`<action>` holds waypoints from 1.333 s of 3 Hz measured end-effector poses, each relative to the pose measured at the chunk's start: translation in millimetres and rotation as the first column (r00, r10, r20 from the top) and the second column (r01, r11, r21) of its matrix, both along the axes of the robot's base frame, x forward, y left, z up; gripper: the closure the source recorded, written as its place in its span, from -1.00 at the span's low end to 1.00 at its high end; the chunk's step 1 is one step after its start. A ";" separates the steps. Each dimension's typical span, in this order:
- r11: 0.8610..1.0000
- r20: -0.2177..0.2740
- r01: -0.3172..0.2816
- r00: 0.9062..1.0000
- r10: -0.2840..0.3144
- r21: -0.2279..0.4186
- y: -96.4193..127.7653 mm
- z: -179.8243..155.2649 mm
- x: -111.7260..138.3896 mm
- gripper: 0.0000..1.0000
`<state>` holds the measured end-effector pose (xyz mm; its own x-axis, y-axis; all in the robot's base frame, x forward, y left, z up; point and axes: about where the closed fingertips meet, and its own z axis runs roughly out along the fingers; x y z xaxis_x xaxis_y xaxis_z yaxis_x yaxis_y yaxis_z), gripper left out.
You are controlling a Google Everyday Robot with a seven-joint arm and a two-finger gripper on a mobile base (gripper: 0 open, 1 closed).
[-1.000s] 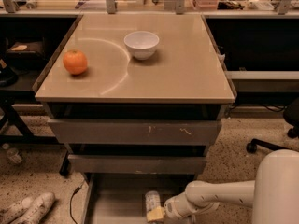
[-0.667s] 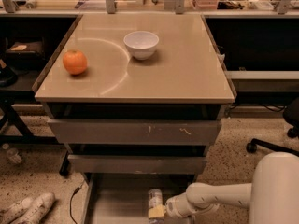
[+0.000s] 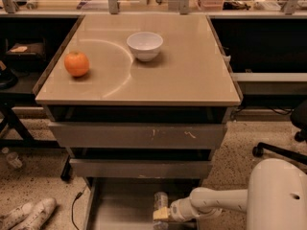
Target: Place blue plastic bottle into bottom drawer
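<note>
The bottle (image 3: 160, 199) is seen inside the open drawer (image 3: 120, 210), apparently clamped by the gripper (image 3: 161, 214) around its lower body. It is judged light, slick and crushable; the middle is best gripped.

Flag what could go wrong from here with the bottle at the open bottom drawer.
1. The clear, slim plastic bottle sits at the gripper, close under the grey middle drawer's front; raising the arm might knock it there.
2. The wide grey metal bottom drawer has a flat floor, so a released bottle could roll.
3. Contact with the floor is not visible, so a drop is possible.
</note>
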<state>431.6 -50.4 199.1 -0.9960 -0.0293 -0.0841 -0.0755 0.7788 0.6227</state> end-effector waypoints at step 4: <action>0.999 -0.075 0.032 0.997 -0.033 -0.019 1.7 -62.5 11.6 1.00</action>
<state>443.1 -48.7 136.6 -1.0000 0.0026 -0.0083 -0.0030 0.7913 0.6114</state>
